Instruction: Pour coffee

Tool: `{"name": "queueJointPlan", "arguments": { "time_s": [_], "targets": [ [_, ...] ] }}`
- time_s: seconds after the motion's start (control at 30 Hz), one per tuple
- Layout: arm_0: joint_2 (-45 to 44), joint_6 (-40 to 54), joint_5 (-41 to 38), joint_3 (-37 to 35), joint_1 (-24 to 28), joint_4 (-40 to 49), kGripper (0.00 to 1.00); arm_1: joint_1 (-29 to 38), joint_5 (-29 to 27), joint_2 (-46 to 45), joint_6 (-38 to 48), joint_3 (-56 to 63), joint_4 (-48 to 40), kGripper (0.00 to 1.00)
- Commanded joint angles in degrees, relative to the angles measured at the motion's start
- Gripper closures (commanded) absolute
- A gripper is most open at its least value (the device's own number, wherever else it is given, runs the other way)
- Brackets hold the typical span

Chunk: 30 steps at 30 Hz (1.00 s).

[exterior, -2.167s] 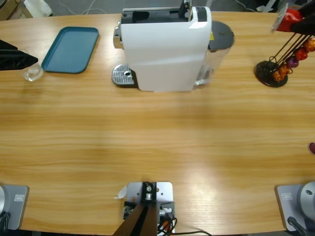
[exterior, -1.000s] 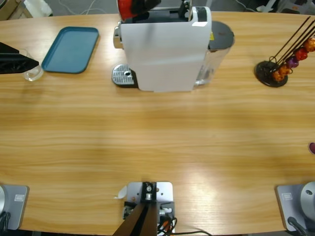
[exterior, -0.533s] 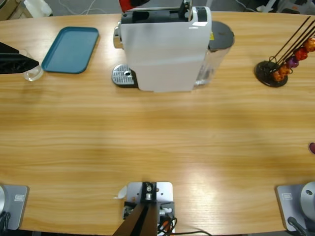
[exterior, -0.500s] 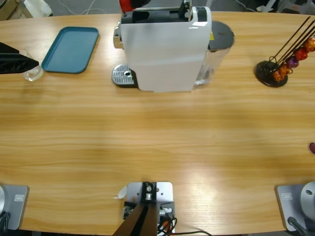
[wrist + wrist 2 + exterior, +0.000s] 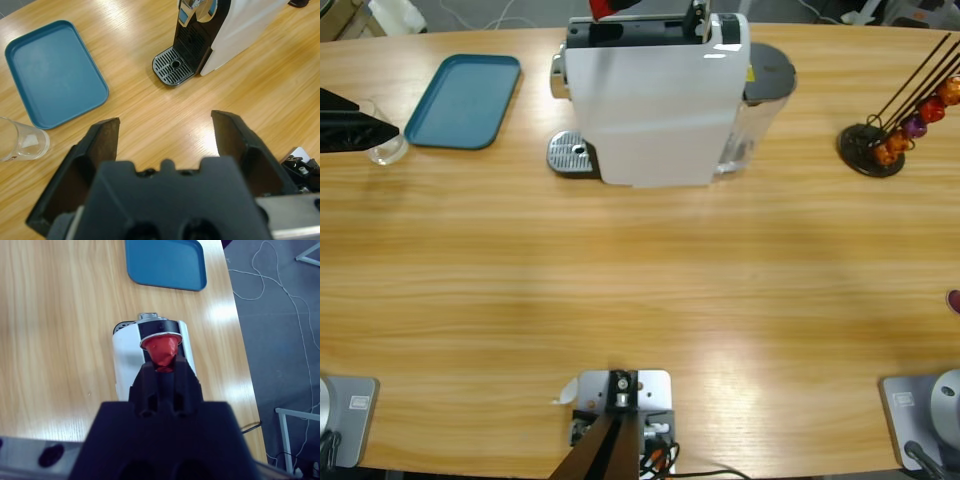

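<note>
The white coffee machine (image 5: 650, 100) stands at the table's far middle, with its drip grate (image 5: 570, 155) on its left side. My right gripper (image 5: 161, 366) is shut on a red capsule (image 5: 161, 351) and hangs above the machine's top (image 5: 125, 375). In the high view only the capsule (image 5: 605, 8) shows, at the top edge over the machine's black slot. My left gripper (image 5: 165, 121) is open and holds nothing; in the high view the left gripper (image 5: 360, 122) is at the left edge. Just beside it stands a clear glass (image 5: 22, 142), also the glass (image 5: 386, 148).
A blue tray (image 5: 463, 100) lies left of the machine, near the glass. At the far right stands a capsule rack (image 5: 885, 140) holding several coloured capsules. A small red object (image 5: 954, 298) sits at the right edge.
The red capsule travelled from the capsule rack on the right to the machine's top, then shifted slightly right along it. The left gripper stayed put.
</note>
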Motion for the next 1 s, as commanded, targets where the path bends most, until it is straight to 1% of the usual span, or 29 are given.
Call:
{"name": "queueJointPlan", "arguments": {
  "time_s": [0.03,0.6,0.73,1.0],
  "targets": [
    [-1.0,0.0,-1.1,2.1,0.2,-0.2,0.082,-0.4,1.7,5.4,-0.9,-2.5,2.1,1.000],
    [-1.2,0.1,-1.3,1.9,0.2,-0.3,0.081,-0.3,1.6,6.6,-0.9,-2.7,3.4,1.000],
    [-1.7,0.1,-1.3,2.0,0.2,-0.2,0.012,-0.3,1.7,6.7,-0.9,-2.7,3.5,1.000],
    [-1.7,0.1,-1.3,2.0,0.2,-0.3,0.009,-0.3,1.7,7.5,-0.9,-3.4,3.6,1.000]
  ]
}}
